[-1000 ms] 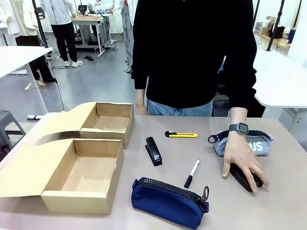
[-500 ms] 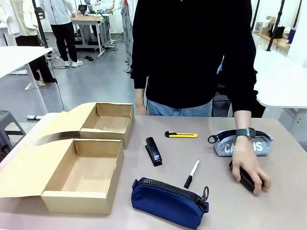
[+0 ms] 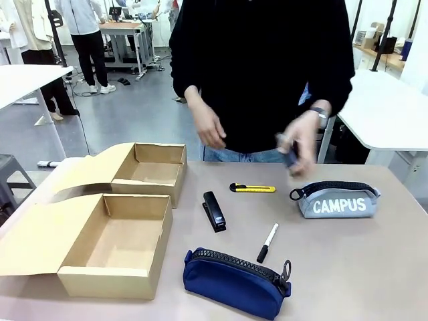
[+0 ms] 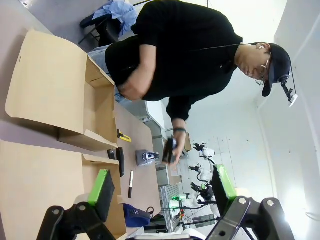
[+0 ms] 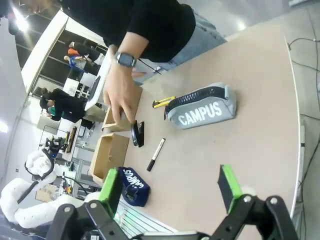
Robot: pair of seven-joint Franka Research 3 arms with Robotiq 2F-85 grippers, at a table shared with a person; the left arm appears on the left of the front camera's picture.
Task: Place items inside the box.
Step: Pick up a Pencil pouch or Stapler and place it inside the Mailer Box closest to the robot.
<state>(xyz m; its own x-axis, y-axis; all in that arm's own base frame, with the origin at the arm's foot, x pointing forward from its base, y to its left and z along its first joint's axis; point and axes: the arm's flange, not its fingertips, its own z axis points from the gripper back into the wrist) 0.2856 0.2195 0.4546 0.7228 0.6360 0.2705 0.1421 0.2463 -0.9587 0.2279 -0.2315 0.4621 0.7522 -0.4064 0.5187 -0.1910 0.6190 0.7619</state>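
Standing by: across the table a person's raised hand [image 3: 302, 136] holds a black stapler [image 3: 289, 158] in the air, high and well to the far right of the nearer open cardboard box [image 3: 155, 249]; my left gripper [image 4: 162, 186] and right gripper [image 5: 170, 186] both gape wide, with nothing between their green pads. Nothing lies inside that box yet. On the tabletop a second black stapler [image 3: 214, 210] lies flat just right of the box; a yellow utility knife [image 3: 253, 188] sits beyond it, farther right; a white marker with black cap [image 3: 267, 242] rests to the box's right; a navy zip pouch [image 3: 234, 274] lies off its near right corner; a grey zip pouch lettered "CAMPUS" [image 3: 338, 199] lies well to its right; another open cardboard box [image 3: 155, 179] stands just behind it.

I judge the stapler is about to be offered or dropped in. To do this well, I would keep clear of the hand's path until the stapler is steady; take it across its narrow body near the middle, away from the person's fingers; lower it flat into the box's hollow, clear of the open flap, before letting go.
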